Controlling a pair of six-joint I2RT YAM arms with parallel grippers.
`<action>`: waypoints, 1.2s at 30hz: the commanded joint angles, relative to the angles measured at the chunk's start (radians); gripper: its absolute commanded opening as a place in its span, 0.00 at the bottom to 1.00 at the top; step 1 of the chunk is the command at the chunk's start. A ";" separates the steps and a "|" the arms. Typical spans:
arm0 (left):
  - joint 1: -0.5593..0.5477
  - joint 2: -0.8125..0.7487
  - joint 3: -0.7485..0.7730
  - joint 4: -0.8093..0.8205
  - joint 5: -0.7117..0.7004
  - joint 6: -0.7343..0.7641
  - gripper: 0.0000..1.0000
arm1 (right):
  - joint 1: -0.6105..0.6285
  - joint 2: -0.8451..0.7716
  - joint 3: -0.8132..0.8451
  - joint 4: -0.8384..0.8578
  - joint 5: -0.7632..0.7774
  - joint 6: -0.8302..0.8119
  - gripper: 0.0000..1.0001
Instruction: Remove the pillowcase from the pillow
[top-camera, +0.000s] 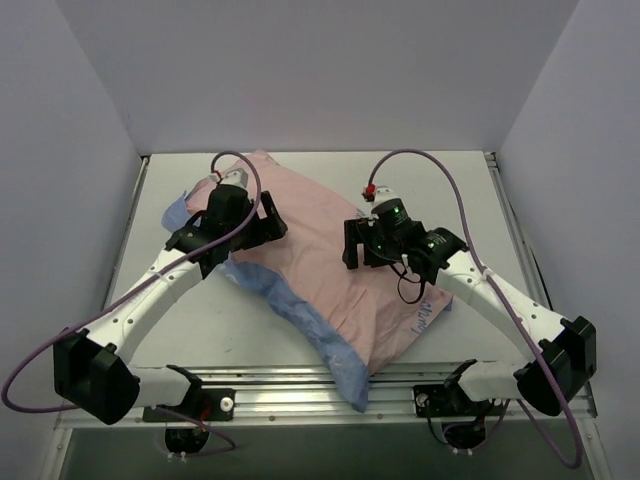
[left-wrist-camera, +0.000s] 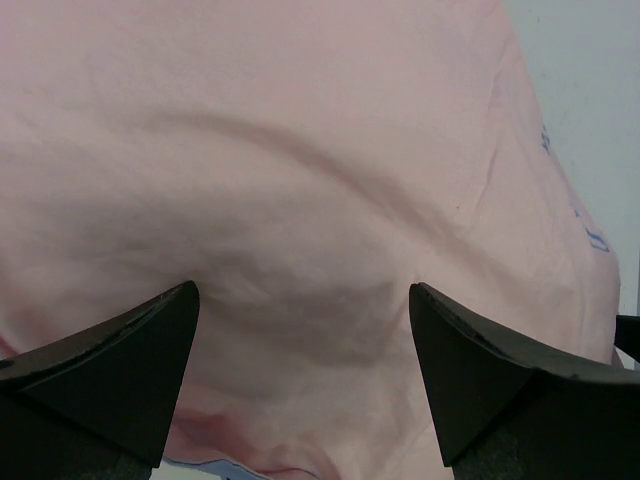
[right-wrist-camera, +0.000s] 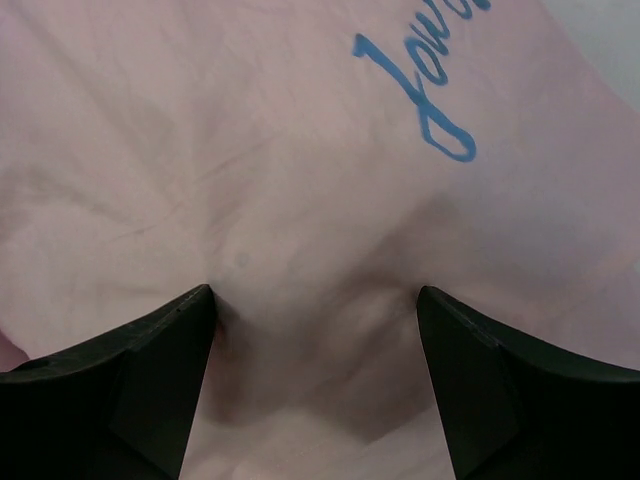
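From overhead, pillowcase (top-camera: 320, 250) blue edges (top-camera: 322, 338); right wrist, blue lettering (right-wrist-camera: 415, 95) close-up.

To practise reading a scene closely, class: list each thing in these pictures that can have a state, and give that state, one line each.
pillowcase, pink face up, blue along its edges, rumpled, looks filled, lying diagonally on the table.
pillow, hidden; no white cushion shows.
left gripper, open, jaws either side of a bulge of pink fabric, holding nothing.
right gripper, open, jaws either side of a fabric bulge, holding nothing.
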 joint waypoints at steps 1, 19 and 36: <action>-0.025 0.012 0.020 0.048 0.046 -0.007 0.95 | -0.039 -0.079 -0.064 0.026 -0.007 0.075 0.76; 0.070 -0.358 -0.200 -0.248 0.040 -0.061 0.95 | -0.295 -0.160 -0.106 -0.015 -0.013 0.122 0.76; 0.171 -0.016 -0.187 0.066 0.092 -0.136 0.95 | -0.303 -0.024 -0.239 0.270 -0.252 0.155 0.71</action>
